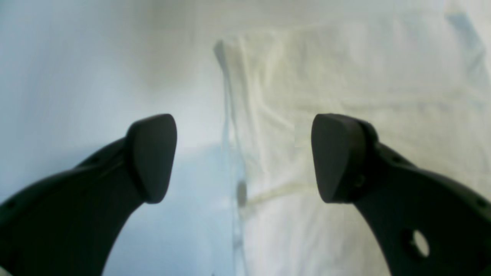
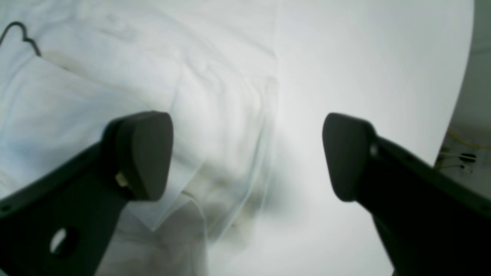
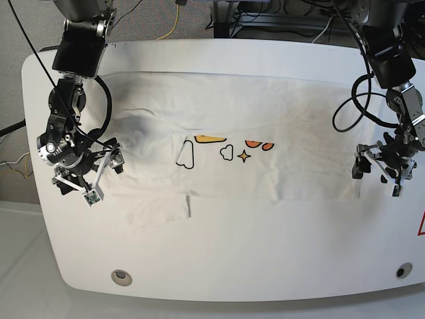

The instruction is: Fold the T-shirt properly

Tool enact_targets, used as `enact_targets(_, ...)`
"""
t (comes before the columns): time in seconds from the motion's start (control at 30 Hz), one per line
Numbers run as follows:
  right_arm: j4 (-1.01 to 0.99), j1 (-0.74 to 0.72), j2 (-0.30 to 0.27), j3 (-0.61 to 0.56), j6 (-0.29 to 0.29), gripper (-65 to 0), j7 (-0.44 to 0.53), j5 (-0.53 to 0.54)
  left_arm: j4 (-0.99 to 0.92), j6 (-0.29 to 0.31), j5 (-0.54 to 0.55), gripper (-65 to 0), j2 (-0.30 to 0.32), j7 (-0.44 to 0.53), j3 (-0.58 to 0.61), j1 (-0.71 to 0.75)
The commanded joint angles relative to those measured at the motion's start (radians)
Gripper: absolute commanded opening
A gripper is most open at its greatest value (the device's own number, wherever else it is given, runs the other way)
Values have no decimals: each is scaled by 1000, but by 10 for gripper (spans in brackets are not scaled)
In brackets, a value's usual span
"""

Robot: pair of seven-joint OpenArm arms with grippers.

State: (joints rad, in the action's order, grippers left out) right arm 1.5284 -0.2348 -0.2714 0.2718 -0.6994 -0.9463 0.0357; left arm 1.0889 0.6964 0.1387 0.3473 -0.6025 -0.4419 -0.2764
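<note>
The white T-shirt (image 3: 265, 143) lies spread across the table, with cloud outlines and orange and yellow prints (image 3: 226, 149) near its middle and a sleeve flap (image 3: 159, 209) sticking out at the front left. In the base view my left gripper (image 3: 376, 179) hovers at the shirt's right edge. Its wrist view shows the left gripper (image 1: 243, 157) open, straddling the edge of the T-shirt (image 1: 345, 76), with a small dark tag (image 1: 241, 193) on that edge. My right gripper (image 3: 89, 174) is at the shirt's left end. In its own view the right gripper (image 2: 247, 155) is open over the rumpled edge of the T-shirt (image 2: 115, 88).
The glossy white table (image 3: 219, 266) has rounded corners and a round fitting near each front corner (image 3: 121, 277). Cables (image 3: 172, 20) run on the floor behind its back edge. Black cables loop beside both arms.
</note>
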Motion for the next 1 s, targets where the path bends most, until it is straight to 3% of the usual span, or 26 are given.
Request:
enact_targets(0.0, 16, -27, -12, 1, 1, -77, 20, 0, -51, 2, 14, -126, 22, 19, -36, -56)
enact_targets(0.5, 14, -27, -18, 2, 1, -77, 22, -3, -175, 2, 12, -126, 23, 31, -51, -143)
enact_targets(0.97, 21, -28, -45, 4, 1, -77, 20, -3, -339, 2, 14, -126, 22, 154, -51, -151)
